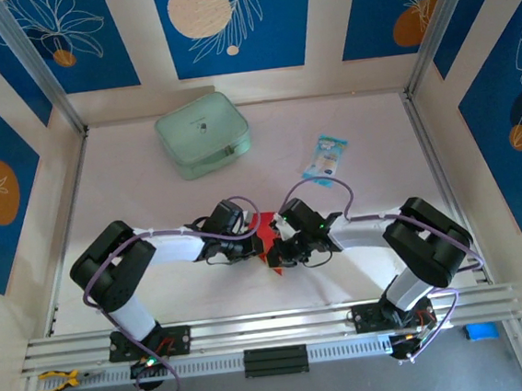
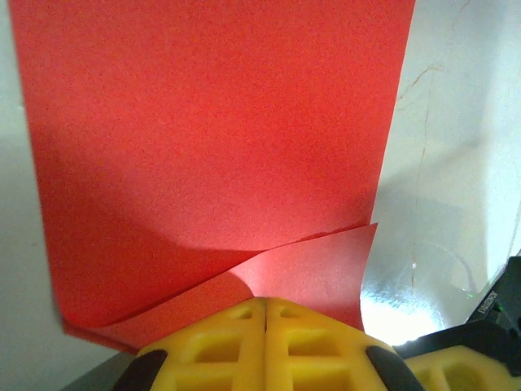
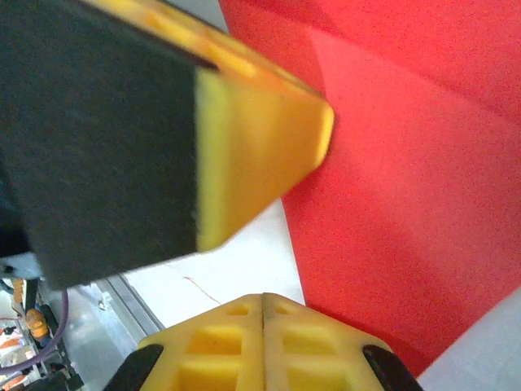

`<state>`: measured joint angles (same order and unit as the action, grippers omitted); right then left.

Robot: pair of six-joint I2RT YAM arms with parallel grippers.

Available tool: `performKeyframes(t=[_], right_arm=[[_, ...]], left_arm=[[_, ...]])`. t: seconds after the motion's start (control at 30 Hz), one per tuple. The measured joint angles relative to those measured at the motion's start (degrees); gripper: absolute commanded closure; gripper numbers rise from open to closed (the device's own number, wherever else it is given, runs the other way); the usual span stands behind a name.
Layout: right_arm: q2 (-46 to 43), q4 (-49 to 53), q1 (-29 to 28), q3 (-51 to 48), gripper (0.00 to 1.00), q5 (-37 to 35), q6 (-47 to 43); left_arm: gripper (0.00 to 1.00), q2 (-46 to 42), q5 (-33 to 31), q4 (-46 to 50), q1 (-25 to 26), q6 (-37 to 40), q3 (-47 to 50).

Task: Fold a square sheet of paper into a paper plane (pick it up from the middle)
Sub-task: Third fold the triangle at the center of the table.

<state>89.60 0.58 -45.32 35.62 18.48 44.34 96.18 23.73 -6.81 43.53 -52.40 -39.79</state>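
The square sheet of paper (image 1: 267, 223) is bright red and lies between my two grippers at the table's middle. In the left wrist view the sheet (image 2: 212, 138) spreads ahead, with one folded flap (image 2: 309, 269) curling up to the jaw tips. My left gripper (image 2: 265, 301) is shut, and the flap seems pinched at its tips. My right gripper (image 3: 263, 296) is shut over bare white table, just left of the sheet's edge (image 3: 391, 204). A yellow finger of the left gripper (image 3: 252, 138) hangs above that edge. From above, left gripper (image 1: 248, 231) and right gripper (image 1: 281, 249) almost touch. No paper plane is in view.
A pale green zip pouch (image 1: 202, 134) lies at the back left of the middle. A small blue-white packet (image 1: 326, 158) lies at the back right. Aluminium rails (image 1: 274, 328) run along the near edge, and walls close in the table's sides.
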Motion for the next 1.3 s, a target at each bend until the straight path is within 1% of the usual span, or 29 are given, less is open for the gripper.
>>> performKeyframes(t=[0.23, 0.6, 0.77, 1.07, 1.17, 1.3], right_arm=[[-1.16, -1.49, -2.32, -3.91, 0.93, -0.35, 2.75], [-5.49, -1.07, -2.54, -2.36, 0.93, -2.73, 4.68], [-4.76, -1.73, -1.4, -1.86, 0.93, -4.26, 5.88], [1.73, -5.11, -1.18, -1.22, 0.93, -5.14, 9.31], [1.25, -6.91, -1.62, -2.54, 0.93, -5.62, 10.23], [-1.62, -9.44, -2.86, -6.4, 0.93, -6.23, 11.28]], left_arm=[[1.0, 0.0, 0.0, -0.02, 0.0, 0.02, 0.0], [1.0, -0.02, 0.0, -0.11, 0.0, 0.02, 0.07], [1.0, -0.11, 0.0, -0.68, 0.0, 0.0, 0.39], [1.0, -0.11, 0.02, -1.55, 0.0, 0.02, 0.76], [1.0, -0.15, 0.04, -1.77, 0.0, 0.0, 0.92], [1.0, -0.42, 0.04, -1.79, 0.13, 0.0, 1.2]])
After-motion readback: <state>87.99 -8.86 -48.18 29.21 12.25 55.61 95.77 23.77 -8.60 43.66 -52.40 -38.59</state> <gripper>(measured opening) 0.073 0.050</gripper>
